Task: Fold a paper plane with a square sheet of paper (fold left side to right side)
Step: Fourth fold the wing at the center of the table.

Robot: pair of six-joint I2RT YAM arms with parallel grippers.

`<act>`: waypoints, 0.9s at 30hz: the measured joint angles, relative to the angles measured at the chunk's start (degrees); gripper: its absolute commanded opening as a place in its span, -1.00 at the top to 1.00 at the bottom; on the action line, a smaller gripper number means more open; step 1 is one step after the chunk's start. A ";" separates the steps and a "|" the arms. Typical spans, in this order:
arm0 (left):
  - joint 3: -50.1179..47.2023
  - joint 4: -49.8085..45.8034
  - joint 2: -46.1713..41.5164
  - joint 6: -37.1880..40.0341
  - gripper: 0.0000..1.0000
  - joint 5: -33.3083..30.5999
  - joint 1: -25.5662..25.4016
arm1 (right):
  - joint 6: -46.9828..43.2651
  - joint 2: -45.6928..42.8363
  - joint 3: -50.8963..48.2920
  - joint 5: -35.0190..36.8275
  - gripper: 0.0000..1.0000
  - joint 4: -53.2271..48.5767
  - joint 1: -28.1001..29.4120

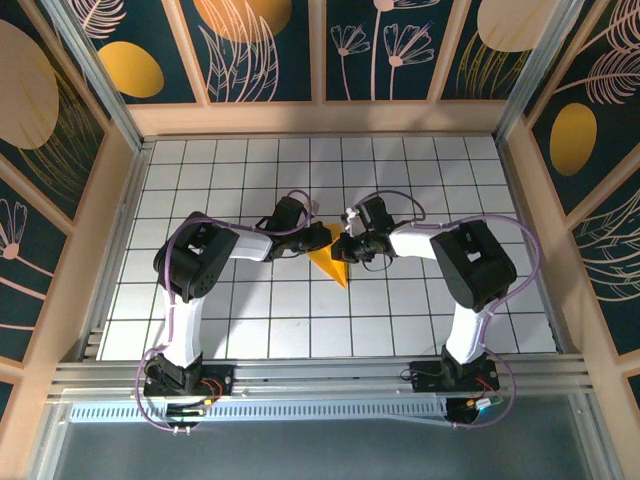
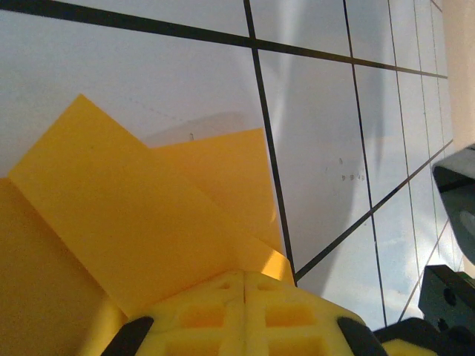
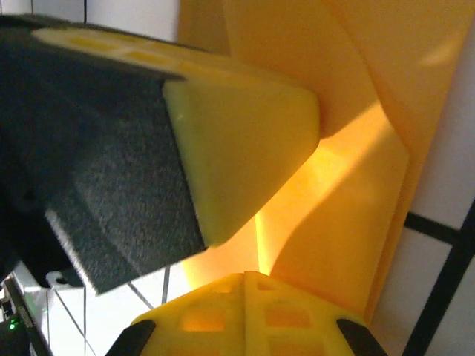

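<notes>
The orange-yellow sheet of paper (image 1: 329,258) lies partly folded on the white grid table (image 1: 250,310), a pointed wedge with its tip toward the near edge. My left gripper (image 1: 308,226) is shut, its tips resting on the paper's upper left part. In the left wrist view the shut left gripper (image 2: 245,276) sits at the edge of a flap folded over the paper (image 2: 133,215). My right gripper (image 1: 345,243) is shut too, meeting the paper from the right. The right wrist view has the right gripper (image 3: 245,276) shut against the raised paper (image 3: 356,185), with the left gripper's yellow fingertip (image 3: 245,141) pressing beside it.
Wooden walls with dark floral panels (image 1: 260,50) enclose the table on three sides. Both arm bases (image 1: 185,378) stand on the metal rail (image 1: 320,375) at the near edge. A dark part of the right arm (image 2: 456,222) stands close at the right of the left wrist view.
</notes>
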 measured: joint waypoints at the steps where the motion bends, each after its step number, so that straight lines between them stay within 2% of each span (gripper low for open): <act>1: 0.00 0.00 0.00 0.00 1.00 0.00 0.00 | 0.00 0.33 0.28 0.22 1.00 -0.02 0.00; 13: 0.00 -0.02 0.00 -0.90 1.00 -0.20 0.00 | -1.18 1.01 -0.37 1.55 1.00 0.85 0.42; 27: 0.04 -0.13 0.00 -2.12 1.00 -0.44 -0.22 | -1.79 -9.07 -11.34 1.29 1.00 -2.27 1.95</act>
